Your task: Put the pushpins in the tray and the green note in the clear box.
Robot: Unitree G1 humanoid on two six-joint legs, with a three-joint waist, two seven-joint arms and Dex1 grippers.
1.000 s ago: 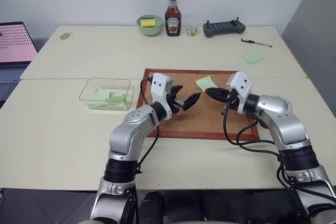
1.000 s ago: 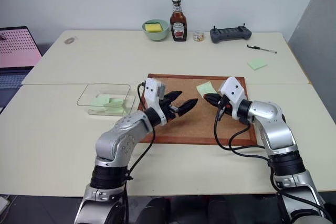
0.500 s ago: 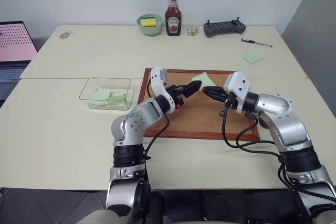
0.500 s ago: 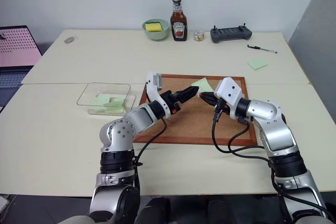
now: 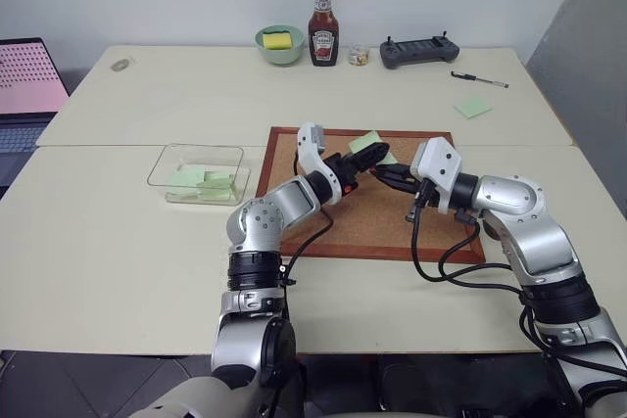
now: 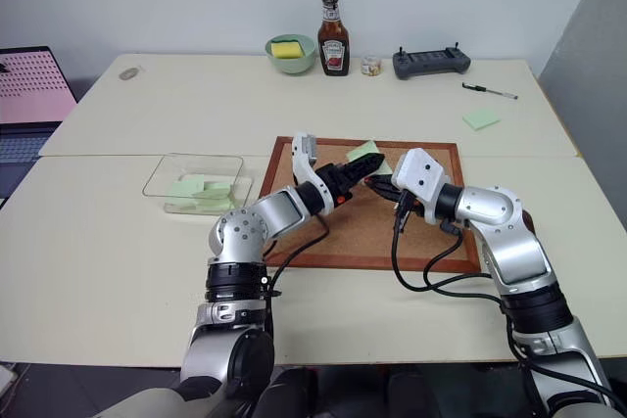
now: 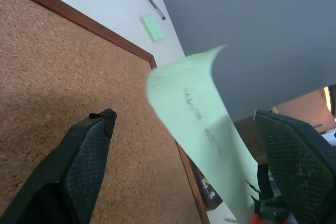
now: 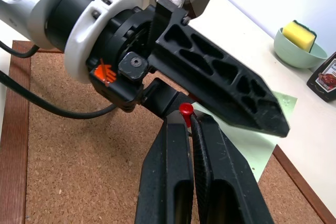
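both sets of jaws meet over the middle of the wood-framed cork board (image 5: 294, 198): the right gripper (image 8: 190, 116) is clenched tight on a tiny red-headed pushpin (image 8: 185, 110), its fingers pressed together, while the left gripper (image 7: 184, 145) stands spread wide with the thin pale green paper note (image 7: 202, 124) rising between its two black fingers, not yet pinched. that note stands lifted off the cork, its lower end by the pin. further left on the cream table (image 5: 118, 232) sits the shallow clear plastic box (image 5: 199, 174), already holding a few green slips. at the far edge are a green bowl (image 5: 279, 46) with a yellow sponge, a ketchup bottle (image 5: 322, 26), a dark controller (image 5: 418, 51), a pen (image 5: 478, 79) and a bright green sticky pad (image 5: 471, 108). the step looks like a handover: pin pulled free, note about to be taken. next, i judge, the left fingers should close on the paper, then carry it to the box. whether the pin still pierces the note is hard to tell, and i cannot make out the dark tray.
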